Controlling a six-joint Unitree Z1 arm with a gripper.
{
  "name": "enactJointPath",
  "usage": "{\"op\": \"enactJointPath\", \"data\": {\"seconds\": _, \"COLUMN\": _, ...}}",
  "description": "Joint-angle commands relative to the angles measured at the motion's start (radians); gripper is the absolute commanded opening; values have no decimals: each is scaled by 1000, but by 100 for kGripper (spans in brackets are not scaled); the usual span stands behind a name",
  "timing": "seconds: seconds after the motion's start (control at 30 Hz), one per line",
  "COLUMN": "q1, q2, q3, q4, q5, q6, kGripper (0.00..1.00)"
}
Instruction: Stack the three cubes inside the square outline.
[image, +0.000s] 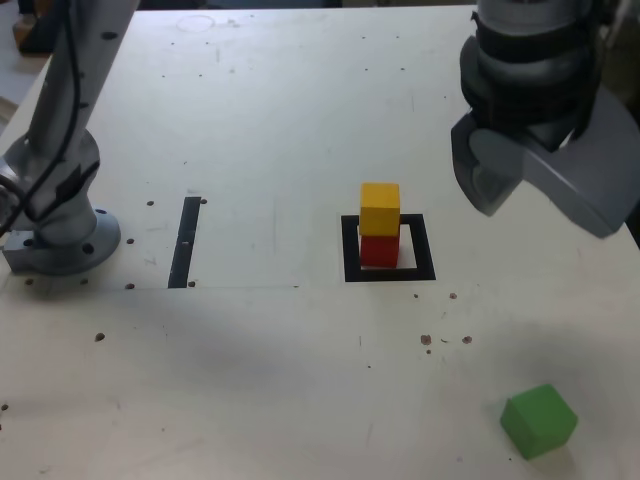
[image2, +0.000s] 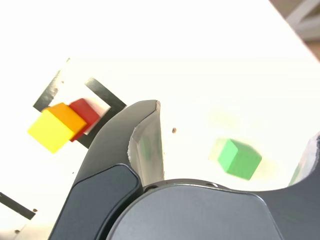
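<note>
- step in hand, as judged: collection of the third cube. the red cube (image: 379, 252) sits inside the square outline (image: 424, 247), toward its nine o'clock side in the exterior view; the yellow cube (image: 380, 210) rests on top of it.
- remaining part: the green cube (image: 539, 421) lies on the bench (image: 250, 380), outside the outline, between four and five o'clock from the stack in the exterior view.
- pincer (image2: 239, 120): spread wide, nothing gripped, raised above the bench. in the wrist view the green cube shows between the fingers, at a lower level.
- next move, as judged: align the pincer with two opposite faces of the green cube, descend, close, lift clear, then set it squarely on the yellow cube. avoid side contact; the stack could topple.
- surface: pale, with small dark chips and thin scratches. a straight black strip (image: 185, 242) is fixed at nine o'clock from the outline in the exterior view, with the arm base (image: 65, 245) beyond it.
- room: dark background at twelve o'clock, past the far edge.
</note>
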Motion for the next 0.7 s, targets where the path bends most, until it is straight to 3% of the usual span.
{"op": "enactJointPath", "data": {"seconds": 0.0, "q1": -16, "q2": 23, "q3": -25, "q4": 12, "q5": -3, "q6": 16, "kGripper": 99}}
{"op": "enactJointPath", "data": {"seconds": 0.67, "q1": -128, "q2": 188, "q3": -172, "q4": 64, "q5": -25, "q6": 88, "kGripper": 97}}
